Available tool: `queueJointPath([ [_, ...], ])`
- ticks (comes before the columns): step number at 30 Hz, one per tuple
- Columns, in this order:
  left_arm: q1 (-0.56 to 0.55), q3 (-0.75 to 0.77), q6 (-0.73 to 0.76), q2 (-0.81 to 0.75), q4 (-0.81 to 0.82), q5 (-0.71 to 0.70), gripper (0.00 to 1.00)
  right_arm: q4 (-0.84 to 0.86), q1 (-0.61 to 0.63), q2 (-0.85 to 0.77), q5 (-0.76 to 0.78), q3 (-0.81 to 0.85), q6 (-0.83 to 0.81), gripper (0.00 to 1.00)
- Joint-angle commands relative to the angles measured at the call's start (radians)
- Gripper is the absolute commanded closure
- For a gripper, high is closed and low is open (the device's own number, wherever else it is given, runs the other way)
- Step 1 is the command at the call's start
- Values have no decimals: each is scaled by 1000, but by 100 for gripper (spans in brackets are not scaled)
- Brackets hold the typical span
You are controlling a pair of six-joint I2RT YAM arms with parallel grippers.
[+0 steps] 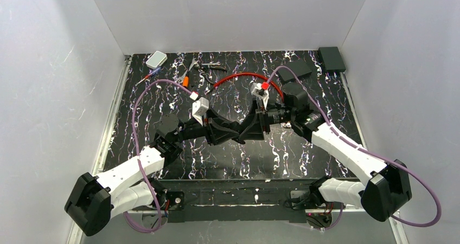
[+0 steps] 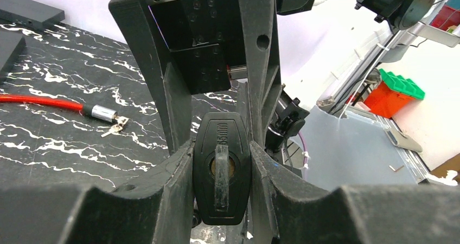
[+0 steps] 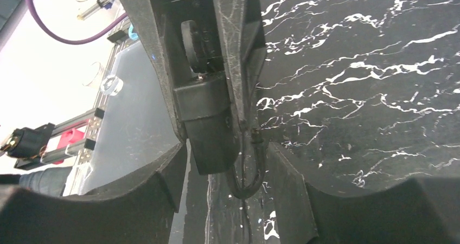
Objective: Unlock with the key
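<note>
the left gripper (image 2: 221, 162) clamps the black lock (image 2: 222, 138) over the table's (image 1: 304, 146) centre, a key (image 2: 219, 181) seemingly seated in it, and the right gripper (image 3: 225, 157), jaws half-wide, straddles it from 3 o'clock, so turning and release look undone.

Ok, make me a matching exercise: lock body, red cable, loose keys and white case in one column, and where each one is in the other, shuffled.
Things: 1 black lock body; 2 red cable; 3 loose keys; 4 white case.
Places: A far left corner of the table; B clamped in the left gripper; C beside the cable's metal end; D curved across the far middle.
Pairs: 1-B, 2-D, 3-C, 4-A.
</note>
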Motion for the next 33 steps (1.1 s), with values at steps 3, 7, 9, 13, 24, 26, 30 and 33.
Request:
queueJointPath([
  [3, 5, 58, -28, -7, 115, 24, 100, -46, 34, 25, -11, 76, -75, 41],
  [7, 5, 59, -31, -1, 115, 29, 100, -39, 43, 37, -9, 87, -75, 50],
  [9, 4, 60, -33, 3, 115, 30, 100, -39, 49, 42, -6, 92, -75, 57],
  [13, 4, 64, -38, 18, 115, 38, 100, -35, 62, 44, 5, 93, -76, 77],
  [24, 14, 63, -17, 30, 79, -13, 50, 11, 73, -17, 99, 21, -51, 99],
  [26, 20, 59, -11, 25, 76, -35, 22, 37, 74, -34, 129, -12, -27, 99],
  [30, 42, 47, 33, -10, 18, -139, 2, 102, 73, -69, 232, -83, 41, 99],
  [33, 74, 38, 69, -51, -29, -245, 2, 183, 73, -84, 342, -147, 117, 99],
])
